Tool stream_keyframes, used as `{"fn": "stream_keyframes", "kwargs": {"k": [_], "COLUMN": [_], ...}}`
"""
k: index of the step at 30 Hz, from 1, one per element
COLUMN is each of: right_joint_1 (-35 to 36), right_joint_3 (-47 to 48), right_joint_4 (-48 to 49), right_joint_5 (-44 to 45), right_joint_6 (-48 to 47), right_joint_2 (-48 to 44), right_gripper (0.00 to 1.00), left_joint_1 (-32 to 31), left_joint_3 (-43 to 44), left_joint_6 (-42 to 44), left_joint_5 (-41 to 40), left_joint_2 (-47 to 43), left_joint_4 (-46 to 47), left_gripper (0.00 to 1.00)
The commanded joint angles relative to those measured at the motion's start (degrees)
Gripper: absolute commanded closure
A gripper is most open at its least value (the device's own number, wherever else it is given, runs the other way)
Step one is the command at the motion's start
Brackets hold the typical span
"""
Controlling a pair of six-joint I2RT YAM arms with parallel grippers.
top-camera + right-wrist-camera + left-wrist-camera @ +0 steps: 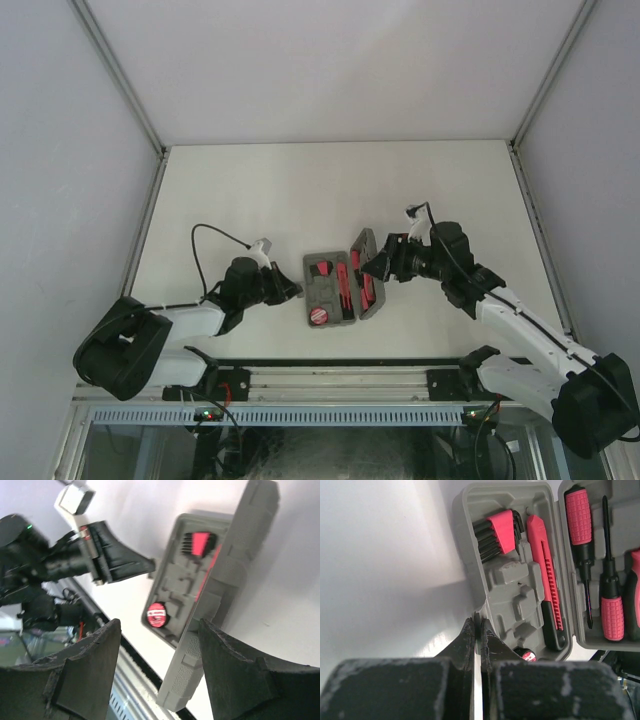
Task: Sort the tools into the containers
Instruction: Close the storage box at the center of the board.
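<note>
The grey case (322,298) lies open at the table's middle, its right half (371,297) tilted up. My left gripper (298,291) is shut on the rim (478,616) of the flat half. That half holds a red hex-key set (501,530), a red-black knife (546,575) and a round red-labelled piece (526,654). Two red-handled screwdrivers (580,522) (612,611) and a red-black handle (633,595) sit in the raised half. My right gripper (160,625) is open and straddles the raised half's edge (197,672), which lies close to the right finger (235,675).
A metal rail (330,365) runs along the table's near edge between the arm bases. White walls close the table at the back and both sides. The left arm's fingers (122,560) show in the right wrist view, at the case's far rim.
</note>
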Motion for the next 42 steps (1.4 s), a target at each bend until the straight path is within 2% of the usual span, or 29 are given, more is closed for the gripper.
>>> {"fn": "stream_keyframes", "kwargs": {"k": [1,16,28,34,38,42], "right_joint_1": [2.3,9.2,13.2,14.8,15.1,16.1], "right_joint_3": [2.7,7.1,15.7,18.7,18.9,19.7], "right_joint_4": [0.0,3.1,7.6,10.8,7.5,-1.4], "right_joint_5": [-7.5,-6.8,-13.1,-15.4,-10.2,1.9], "right_joint_6": [0.6,0.4,0.2,1.2,-0.3,-3.8], "right_joint_2": [0.5,12.9,25.2,28.1,26.7,25.2], "right_gripper": [0.38,0.38,0.38,0.38,0.39,0.39], "left_joint_1": [-2.0,-2.1,-2.1,-2.1,-2.0,-2.0], "left_joint_3": [-2.1,-2.5,-2.5,-2.4,-2.2,-2.0], "left_joint_6": [3.7,3.7,3.7,3.6,3.7,3.7], "left_joint_5": [2.4,2.3,0.9,0.7,0.5,0.2], "left_joint_2": [2.3,1.8,0.4,0.0,-0.6,-2.0], "left_joint_4": [-7.4,-7.4,-8.7,-9.3,-10.2,-11.7], "left_gripper": [1.0,1.0,1.0,1.0,1.0,1.0]}}
